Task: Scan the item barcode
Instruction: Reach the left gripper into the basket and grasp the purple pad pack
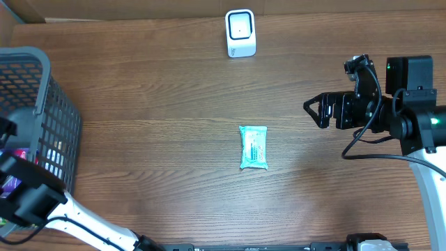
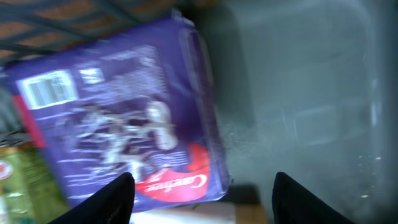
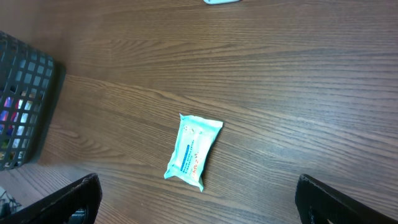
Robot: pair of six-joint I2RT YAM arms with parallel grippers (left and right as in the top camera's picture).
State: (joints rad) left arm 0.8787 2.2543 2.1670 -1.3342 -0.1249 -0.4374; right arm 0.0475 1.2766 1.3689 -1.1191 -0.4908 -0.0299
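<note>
Two packs, two open hands — nothing gripped.
In the grey mesh basket [image 1: 42, 104] at far left, the left hand [image 2: 205, 199] hangs with fingers spread over a purple Carefree pack [image 2: 124, 112] lying flat, its white barcode label [image 2: 46, 90] facing up. A teal packet [image 1: 254, 148] lies mid-tabletop [image 1: 160, 139], well short of the white scanner [image 1: 240, 33] — the right hand [image 1: 313, 110] hovers to its right, jaws wide.

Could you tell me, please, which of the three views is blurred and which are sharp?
Left wrist: motion-blurred, the purple pack smeared, its print barely legible; overhead: sharp, evenly lit teal packet; right wrist: sharp, wood grain of the table crisp.
</note>
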